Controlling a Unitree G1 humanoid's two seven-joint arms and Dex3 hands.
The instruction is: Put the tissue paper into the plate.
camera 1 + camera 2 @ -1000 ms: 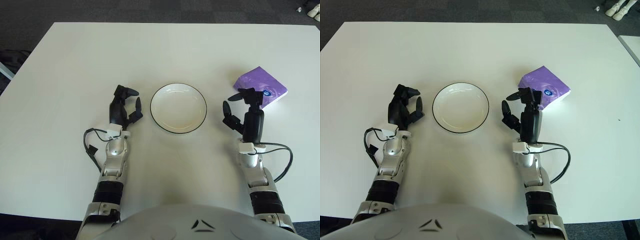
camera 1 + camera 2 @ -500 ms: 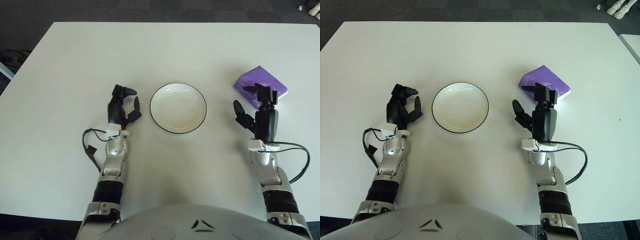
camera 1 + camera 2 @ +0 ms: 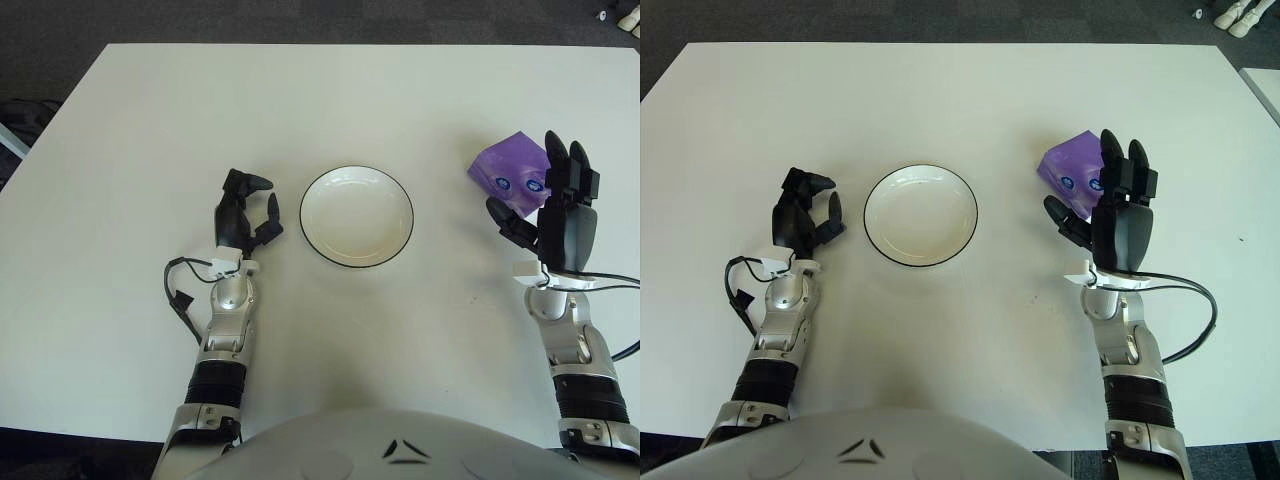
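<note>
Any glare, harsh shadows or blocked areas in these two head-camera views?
Left eye view: even light on the white table, only soft shadows beside the arms, no glare on the white black-rimmed plate. Right eye view: the right hand covers part of the purple tissue packet; the left hand shows left of the plate.

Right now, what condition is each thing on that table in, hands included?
Plate: empty, upright on the table, between the two hands.
Tissue paper: purple pack, outside the plate, partly hidden by the right hand.
Right hand: fingers spread, over the pack's right part, not closed on it.
Left hand: idle left of the plate, fingers curled, holding nothing.
Table: white, level.
</note>
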